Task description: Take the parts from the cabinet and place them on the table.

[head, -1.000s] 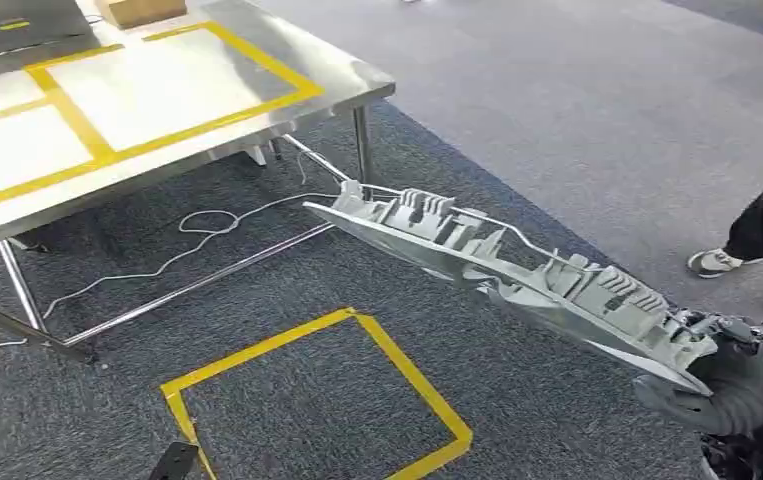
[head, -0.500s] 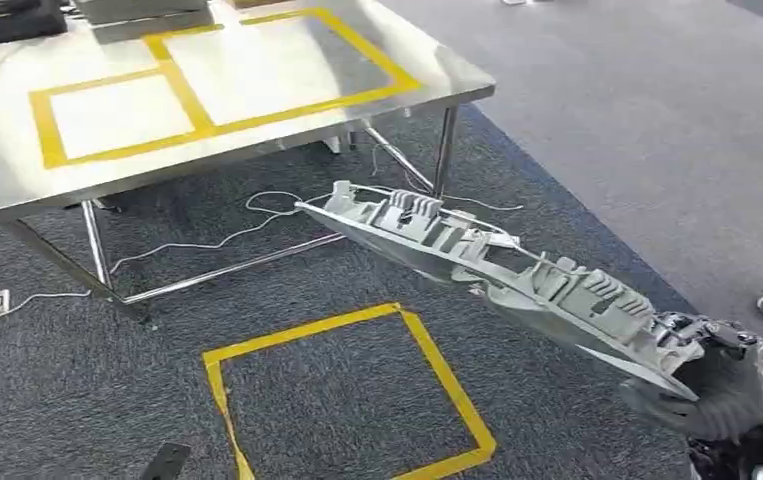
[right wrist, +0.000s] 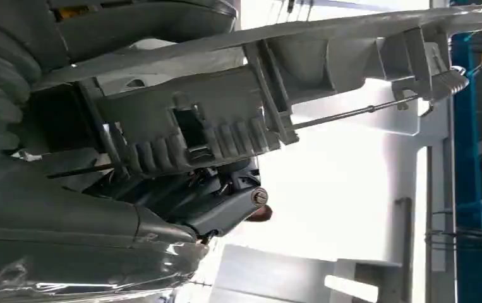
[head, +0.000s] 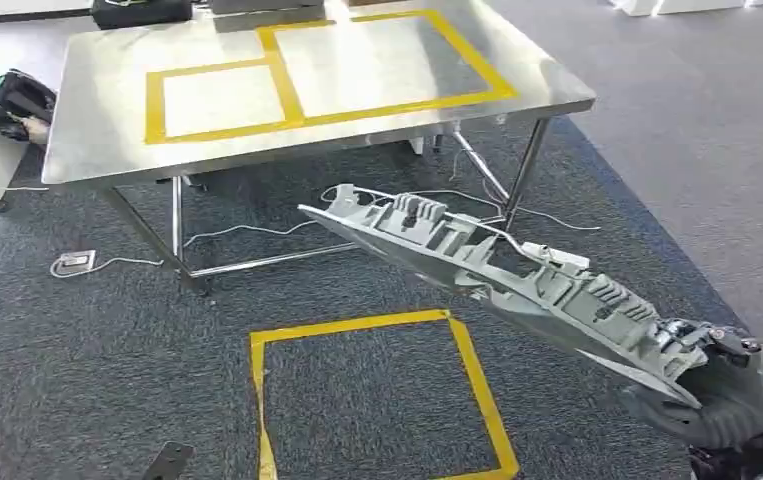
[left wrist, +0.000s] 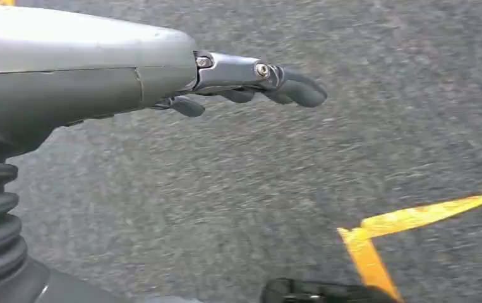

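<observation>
The right hand [head: 722,385] grips one long grey moulded part [head: 497,270] by its near end, fingers closed around it; the part juts out above the carpet, short of the table. The left hand [left wrist: 251,79] holds nothing, its fingers [left wrist: 298,88] loosely extended. Beyond stands one steel table [head: 97,150]. Since a second ago the camera has swung, bringing the whole table into view.

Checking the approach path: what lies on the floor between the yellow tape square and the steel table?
In the head view, bare grey carpet separates the yellow tape square from the steel table; white cables trail under the table. The long grey part, held by the right hand, hangs above.
</observation>
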Robot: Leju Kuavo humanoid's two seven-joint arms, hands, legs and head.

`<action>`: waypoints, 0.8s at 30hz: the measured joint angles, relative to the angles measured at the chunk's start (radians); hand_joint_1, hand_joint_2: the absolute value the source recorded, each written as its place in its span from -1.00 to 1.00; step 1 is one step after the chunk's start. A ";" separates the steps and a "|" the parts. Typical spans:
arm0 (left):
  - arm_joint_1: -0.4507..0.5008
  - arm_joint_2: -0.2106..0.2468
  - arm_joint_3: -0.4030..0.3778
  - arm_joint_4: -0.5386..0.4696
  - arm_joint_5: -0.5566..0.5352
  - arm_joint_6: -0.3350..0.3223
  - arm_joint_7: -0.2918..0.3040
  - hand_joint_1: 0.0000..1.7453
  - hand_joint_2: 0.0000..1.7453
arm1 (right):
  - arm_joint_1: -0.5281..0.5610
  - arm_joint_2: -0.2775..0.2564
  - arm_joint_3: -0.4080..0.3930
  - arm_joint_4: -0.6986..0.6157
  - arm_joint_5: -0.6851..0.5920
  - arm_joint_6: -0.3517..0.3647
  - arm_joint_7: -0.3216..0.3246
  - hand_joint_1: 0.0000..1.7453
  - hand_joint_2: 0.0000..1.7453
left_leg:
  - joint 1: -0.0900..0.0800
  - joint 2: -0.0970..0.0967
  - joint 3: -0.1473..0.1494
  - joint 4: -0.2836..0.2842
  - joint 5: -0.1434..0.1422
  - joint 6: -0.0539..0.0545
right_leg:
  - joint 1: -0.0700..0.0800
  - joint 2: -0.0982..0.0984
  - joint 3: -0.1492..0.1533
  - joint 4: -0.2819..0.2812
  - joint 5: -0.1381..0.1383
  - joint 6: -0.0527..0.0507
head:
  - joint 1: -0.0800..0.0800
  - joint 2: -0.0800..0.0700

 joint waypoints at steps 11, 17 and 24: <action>-0.014 -0.003 -0.005 0.000 0.023 -0.084 -0.026 -1.00 1.00 | -0.007 0.014 0.000 -0.008 -0.024 0.016 -0.003 1.00 1.00 | -0.004 0.132 0.042 0.000 -0.036 0.004 | 0.018 -0.084 -0.009 0.008 -0.005 -0.001 | -0.015 0.000; -0.015 -0.003 -0.007 0.000 0.009 -0.212 -0.079 -1.00 1.00 | -0.022 0.016 0.003 -0.008 -0.021 0.028 -0.002 1.00 1.00 | -0.004 0.130 0.039 -0.002 -0.033 0.009 | 0.021 -0.083 -0.014 -0.010 0.003 -0.018 | -0.012 0.000; -0.016 0.000 -0.024 0.000 0.003 -0.242 -0.125 -1.00 1.00 | -0.023 0.016 0.003 -0.008 -0.014 0.025 -0.002 1.00 1.00 | -0.007 0.131 0.035 -0.001 -0.030 0.020 | 0.018 -0.083 -0.012 -0.017 0.014 0.009 | -0.013 0.000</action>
